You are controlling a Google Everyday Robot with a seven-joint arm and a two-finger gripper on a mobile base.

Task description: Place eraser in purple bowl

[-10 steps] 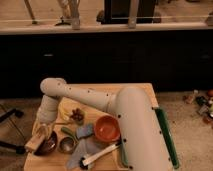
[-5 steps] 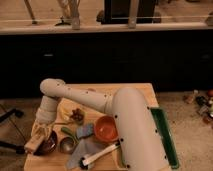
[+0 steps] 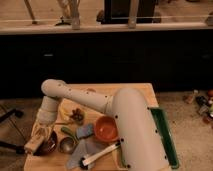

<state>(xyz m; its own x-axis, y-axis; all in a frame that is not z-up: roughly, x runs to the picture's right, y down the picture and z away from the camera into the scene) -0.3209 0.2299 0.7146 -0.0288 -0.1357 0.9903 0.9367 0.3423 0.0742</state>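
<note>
The purple bowl point(image 3: 50, 146) sits at the front left corner of the wooden table point(image 3: 145, 92), dark and glossy, partly covered by my gripper. My gripper point(image 3: 36, 144) hangs from the pale arm point(image 3: 95, 102) and is right over the bowl's left side, at or just above its rim. I cannot make out the eraser; it may be hidden in or under the gripper.
A small metal bowl point(image 3: 65, 145) stands just right of the purple bowl. An orange bowl point(image 3: 106, 129) is mid-table, with a grey-blue cloth point(image 3: 82, 150) and a white-handled brush point(image 3: 100, 155) in front of it. A green tray point(image 3: 168, 142) lies along the right edge. Yellow and dark items point(image 3: 70, 114) lie behind.
The gripper has stayed over the purple bowl, sinking only slightly. Nothing else on the table has moved.
</note>
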